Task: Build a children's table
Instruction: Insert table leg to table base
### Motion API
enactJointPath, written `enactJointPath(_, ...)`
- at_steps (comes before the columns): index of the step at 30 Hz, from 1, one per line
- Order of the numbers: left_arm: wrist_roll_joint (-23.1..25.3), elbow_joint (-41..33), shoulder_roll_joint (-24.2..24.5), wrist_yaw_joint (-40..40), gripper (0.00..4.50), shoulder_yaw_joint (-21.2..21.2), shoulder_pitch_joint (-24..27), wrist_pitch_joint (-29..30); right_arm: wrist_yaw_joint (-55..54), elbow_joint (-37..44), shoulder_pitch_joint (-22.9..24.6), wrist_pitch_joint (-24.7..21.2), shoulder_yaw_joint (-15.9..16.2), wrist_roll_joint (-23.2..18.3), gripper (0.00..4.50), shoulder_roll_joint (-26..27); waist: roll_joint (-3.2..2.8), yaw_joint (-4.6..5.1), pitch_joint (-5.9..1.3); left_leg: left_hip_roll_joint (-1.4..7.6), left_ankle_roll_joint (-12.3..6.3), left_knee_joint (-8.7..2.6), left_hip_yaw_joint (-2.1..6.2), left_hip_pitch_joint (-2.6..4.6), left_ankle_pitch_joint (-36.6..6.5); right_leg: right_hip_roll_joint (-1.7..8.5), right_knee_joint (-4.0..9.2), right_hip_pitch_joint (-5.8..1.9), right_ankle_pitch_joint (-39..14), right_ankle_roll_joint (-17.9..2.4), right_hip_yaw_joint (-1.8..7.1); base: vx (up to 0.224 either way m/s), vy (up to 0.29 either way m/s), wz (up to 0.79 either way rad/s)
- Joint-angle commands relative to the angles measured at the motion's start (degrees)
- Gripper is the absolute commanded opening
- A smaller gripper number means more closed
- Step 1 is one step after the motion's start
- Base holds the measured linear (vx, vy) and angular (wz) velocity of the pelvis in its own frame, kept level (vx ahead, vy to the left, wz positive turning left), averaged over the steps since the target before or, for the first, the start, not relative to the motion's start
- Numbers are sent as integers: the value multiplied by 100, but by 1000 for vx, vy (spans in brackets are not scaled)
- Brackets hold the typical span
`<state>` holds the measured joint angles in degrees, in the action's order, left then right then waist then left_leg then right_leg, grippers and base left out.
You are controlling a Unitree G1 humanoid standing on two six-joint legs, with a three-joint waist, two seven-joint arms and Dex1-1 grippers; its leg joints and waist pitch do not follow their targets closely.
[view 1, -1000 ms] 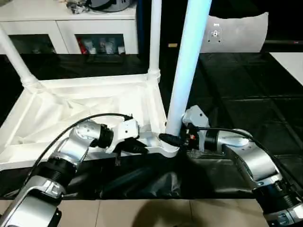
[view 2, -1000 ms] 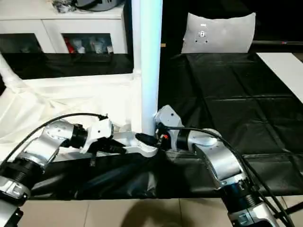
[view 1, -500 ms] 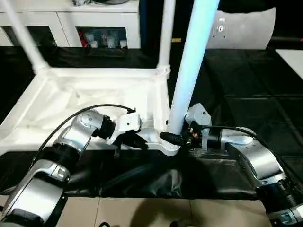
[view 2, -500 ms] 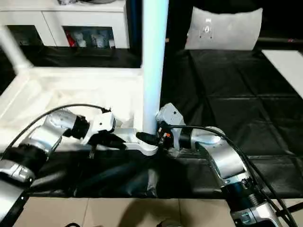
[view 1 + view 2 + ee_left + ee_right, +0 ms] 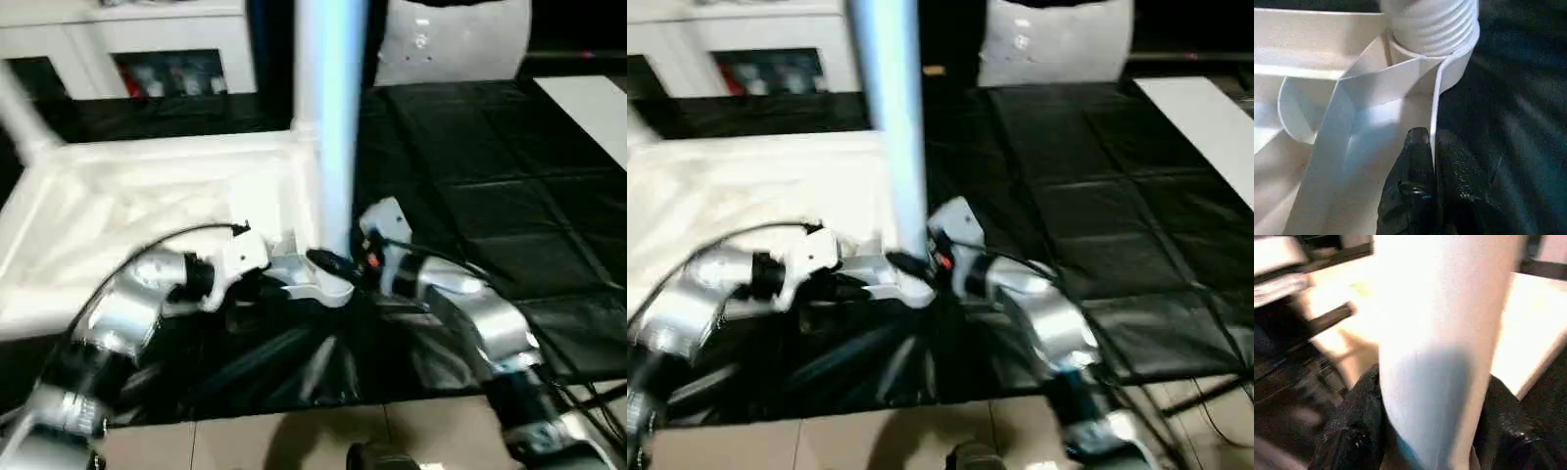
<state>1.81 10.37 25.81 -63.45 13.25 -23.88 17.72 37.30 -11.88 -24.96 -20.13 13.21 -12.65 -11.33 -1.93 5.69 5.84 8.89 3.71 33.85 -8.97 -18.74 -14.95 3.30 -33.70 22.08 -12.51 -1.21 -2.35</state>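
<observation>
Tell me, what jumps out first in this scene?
A tall white leg rises from the near corner of an upturned white tabletop, which rests on a black sheet. The right pincer clasps the leg at its base, while the left pincer pinches the tabletop's thin rim beside that corner.

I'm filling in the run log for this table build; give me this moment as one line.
stage: seating near-corner leg | left gripper: shut on tabletop rim | right gripper: clamped around leg | leg: upright in corner socket
</observation>
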Motion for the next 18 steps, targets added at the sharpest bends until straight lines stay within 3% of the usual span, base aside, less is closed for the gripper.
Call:
enactJointPath(1, -54, -636, -227, 465, 0, -39, 281, 649, -564, -1142, 306, -511, 75, 570, 191, -15, -16, -23, -84, 491, -209, -599, 199, -123, -1328, 547, 492, -107, -2096, -1350, 395, 0, 0, 0)
enactJointPath(3, 29, -947, -400, 748, 0, -46, 372, 993, -768, -1318, 213, -410, -30, 593, 191, 96, -14, -32, -114, 462, -335, -574, 157, -153, -804, 506, 437, -155, -1283, -1526, 355, 0, 0, 0)
enactJointPath(4, 69, -1081, -469, 889, 0, -42, 400, 1159, -846, -1386, 175, -365, -65, 593, 191, 138, -17, -18, -131, 475, -400, -555, 143, -157, -528, 536, 394, -187, -812, -1677, 354, 0, 0, 0)
enactJointPath(5, 114, -1208, -577, 1094, 0, -25, 396, 1339, -882, -1445, 136, -263, -100, 554, 191, 193, -30, -30, -129, 466, -445, -547, 138, -159, -393, 527, 392, -197, -644, -1709, 341, 0, 0, 0)
enactJointPath(6, 115, -1207, -595, 1125, 0, -15, 379, 1342, -846, -1436, 136, -230, -104, 526, 191, 204, 6, -49, -147, 460, -560, -532, 121, -150, -186, 515, 368, -215, -298, -1794, 321, 0, 0, 0)
enactJointPath(9, 281, -1152, -524, 1237, 0, 62, 322, 1236, -701, -1309, 187, -96, -138, 367, 191, 250, 36, -79, -156, 460, -685, -521, 112, -143, -206, 531, 366, -231, -232, -1815, 320, 0, 0, 0)
enactJointPath(14, 325, -1113, -261, 1105, 0, 115, 330, 883, -541, -1074, 271, 242, -349, 171, 191, 286, 14, -109, -186, 462, -667, -505, 103, -127, -308, 538, 372, -231, -389, -1778, 327, 0, 0, 0)
enactJointPath(15, 308, -1029, -147, 1004, 0, 124, 338, 532, -464, -867, 289, 361, -645, -126, 191, 352, 26, -125, -227, 451, -759, -474, 95, -129, 35, 535, 323, -264, 52, -1828, 331, 0, 0, 0)
enactJointPath(17, 249, -937, -97, 893, 0, 113, 332, 266, -396, -703, 308, 419, -812, -311, 191, 366, 23, -144, -257, 441, -899, -439, 89, -128, 374, 528, 265, -276, 499, -1872, 328, 0, 0, 0)
enactJointPath(18, 128, -769, -18, 696, 0, 91, 310, -60, -225, -391, 369, 416, -1059, -637, 191, 360, 24, -176, -321, 419, -1169, -366, 73, -114, 1000, 505, 169, -281, 1299, -1948, 323, 0, 0, 0)
